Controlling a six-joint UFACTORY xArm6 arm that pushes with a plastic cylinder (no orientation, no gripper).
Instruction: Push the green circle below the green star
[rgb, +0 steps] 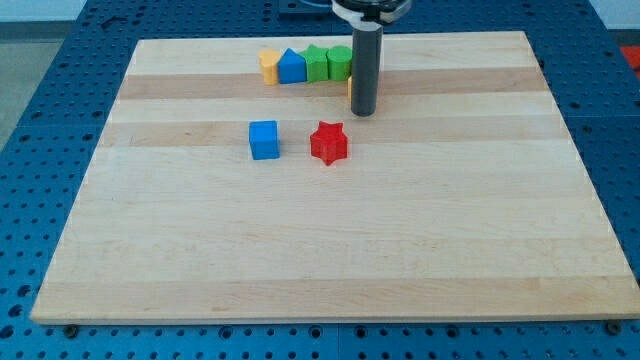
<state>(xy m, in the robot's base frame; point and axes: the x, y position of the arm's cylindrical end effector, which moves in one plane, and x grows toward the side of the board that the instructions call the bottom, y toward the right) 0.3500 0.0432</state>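
Observation:
A row of blocks lies near the view's top: a yellow block (268, 65), a blue block (291, 67), a green block with a jagged outline that looks like the star (316, 62), and a rounder green block that looks like the circle (339, 63). The dark rod stands just right of this row and covers the circle's right edge. My tip (363, 113) rests on the board below and slightly right of the green circle, apart from it. A sliver of a yellow block (350, 88) shows at the rod's left edge; the rest of it is hidden.
A blue cube (264, 139) and a red star (328, 143) lie side by side below the row, left of and below my tip. The wooden board (320, 250) sits on a blue perforated table.

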